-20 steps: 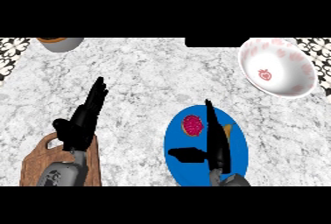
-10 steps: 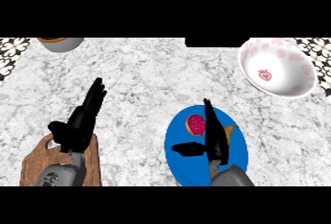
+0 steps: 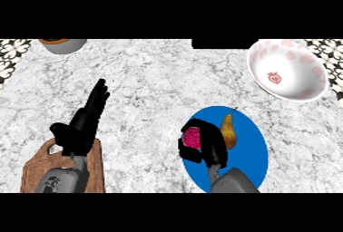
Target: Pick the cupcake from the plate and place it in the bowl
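The right hand (image 3: pixel 209 144) curls around the cupcake (image 3: pixel 193 138) on the blue plate (image 3: pixel 251 149) (lower right). Lifting and carrying to the bowl (image 3: pixel 288 68), upper right, remain; left hand (image 3: pixel 84 124) rests open.

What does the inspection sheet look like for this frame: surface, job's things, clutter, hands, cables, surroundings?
Surface: grey-white marbled counter.
Job's things: pink-topped cupcake on the blue plate, partly hidden by the right hand; white bowl with red pattern at the upper right, holding nothing that shows.
Clutter: pear lying on the plate beside the cupcake; wooden board at the lower left; small grey bowl at the upper left edge.
Hands: right hand curled round the cupcake; left hand open, fingers straight, resting above the board.
Cables: nothing seen.
Surroundings: patterned black-and-white tile at the left and right edges.
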Robot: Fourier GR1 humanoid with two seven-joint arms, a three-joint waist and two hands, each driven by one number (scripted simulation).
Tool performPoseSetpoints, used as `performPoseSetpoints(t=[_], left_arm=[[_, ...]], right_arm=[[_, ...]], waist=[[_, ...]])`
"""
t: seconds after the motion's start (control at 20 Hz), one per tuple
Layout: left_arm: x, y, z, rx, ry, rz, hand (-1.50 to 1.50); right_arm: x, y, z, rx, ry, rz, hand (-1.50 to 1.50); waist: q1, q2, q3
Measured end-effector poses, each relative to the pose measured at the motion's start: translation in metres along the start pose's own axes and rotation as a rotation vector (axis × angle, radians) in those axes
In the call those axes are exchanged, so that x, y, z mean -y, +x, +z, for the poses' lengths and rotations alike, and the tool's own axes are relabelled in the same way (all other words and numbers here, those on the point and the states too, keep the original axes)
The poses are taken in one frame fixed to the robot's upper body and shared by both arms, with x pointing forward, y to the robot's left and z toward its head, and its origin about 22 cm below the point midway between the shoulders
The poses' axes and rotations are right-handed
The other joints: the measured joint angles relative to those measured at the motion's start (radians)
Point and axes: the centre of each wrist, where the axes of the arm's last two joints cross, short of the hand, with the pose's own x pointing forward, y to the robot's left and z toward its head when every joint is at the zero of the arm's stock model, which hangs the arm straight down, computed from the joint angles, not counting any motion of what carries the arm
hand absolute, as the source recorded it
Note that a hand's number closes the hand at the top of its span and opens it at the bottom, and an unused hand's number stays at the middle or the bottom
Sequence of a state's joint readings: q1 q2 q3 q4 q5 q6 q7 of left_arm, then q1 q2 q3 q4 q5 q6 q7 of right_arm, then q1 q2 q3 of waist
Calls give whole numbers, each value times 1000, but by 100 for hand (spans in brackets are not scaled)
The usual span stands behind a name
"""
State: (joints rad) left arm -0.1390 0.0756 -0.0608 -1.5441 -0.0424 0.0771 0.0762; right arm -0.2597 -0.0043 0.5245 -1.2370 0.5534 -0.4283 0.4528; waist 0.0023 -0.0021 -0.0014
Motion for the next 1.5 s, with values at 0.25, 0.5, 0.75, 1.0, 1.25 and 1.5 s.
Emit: performPoseSetpoints(t=[0.25,0.5,0.75,1.0,1.25,1.5], left_arm=[[1,6,-4,-1,5,6,0],[-7,-1,-5,-11,3,7,0],[0,-4,-1,-12,2,15,0],[-1,-2,-4,-12,6,8,0],[-4,-2,-3,-9,10,7,0],[-2,-3,-1,-14,10,5,0]], right_arm=[[32,-13,-18,95,79,-41,150],[68,-22,-31,201,153,-88,150],[88,-14,-24,371,105,-162,150],[108,14,-9,530,-26,-152,150],[146,58,10,600,-164,-88,150],[180,93,27,558,-258,-24,150]], waist=[[0,2,1],[-1,3,1],[-5,1,1],[-10,-1,1],[-11,-3,1],[-7,-2,0]])
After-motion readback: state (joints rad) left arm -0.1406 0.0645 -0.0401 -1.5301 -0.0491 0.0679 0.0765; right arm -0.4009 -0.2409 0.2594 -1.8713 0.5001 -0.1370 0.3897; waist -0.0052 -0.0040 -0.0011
